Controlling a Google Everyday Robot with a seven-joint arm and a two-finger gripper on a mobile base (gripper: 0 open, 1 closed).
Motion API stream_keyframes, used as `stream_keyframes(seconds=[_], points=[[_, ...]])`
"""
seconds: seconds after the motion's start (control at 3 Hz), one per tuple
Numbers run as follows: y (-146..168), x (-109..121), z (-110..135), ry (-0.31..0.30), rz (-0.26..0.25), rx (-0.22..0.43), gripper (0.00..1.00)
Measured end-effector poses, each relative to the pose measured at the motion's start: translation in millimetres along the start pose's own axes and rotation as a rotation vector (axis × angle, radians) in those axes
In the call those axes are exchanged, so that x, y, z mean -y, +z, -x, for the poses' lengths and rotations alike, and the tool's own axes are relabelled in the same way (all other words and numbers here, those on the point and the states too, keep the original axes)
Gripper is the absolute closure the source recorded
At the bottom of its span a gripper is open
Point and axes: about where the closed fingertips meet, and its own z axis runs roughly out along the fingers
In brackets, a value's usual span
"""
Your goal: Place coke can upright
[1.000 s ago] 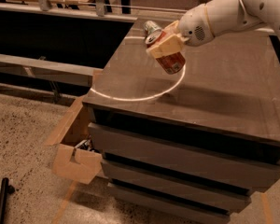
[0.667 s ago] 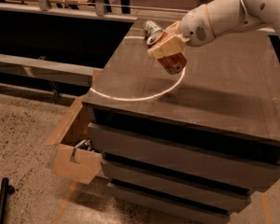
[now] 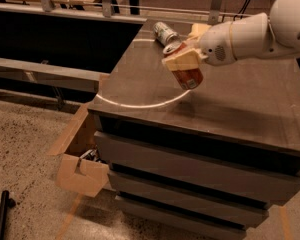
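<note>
The red coke can (image 3: 186, 76) with a silver top is held tilted, its top leaning to the upper left, a little above the dark top of the drawer cabinet (image 3: 230, 94). My gripper (image 3: 184, 60), with cream-coloured fingers (image 3: 181, 61), is shut on the can's upper half. The white arm comes in from the upper right. The can's bottom end hangs over a bright ring of light on the cabinet top.
A silver-grey can (image 3: 165, 32) lies on its side at the cabinet's far edge, just behind my gripper. The cabinet has several drawers below. An open cardboard box (image 3: 80, 159) stands on the floor at the cabinet's left. A metal rail runs along the back.
</note>
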Motion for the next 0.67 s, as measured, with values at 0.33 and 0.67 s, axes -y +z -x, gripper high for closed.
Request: stream_keyframes(seconds=[0.33,0.67], points=[[-7.3,-10.5,-21.5,0.058,-0.069,0.125,1.0],[-19.4,-0.1,-21.3,0.058,-0.171,0.288,1.0]])
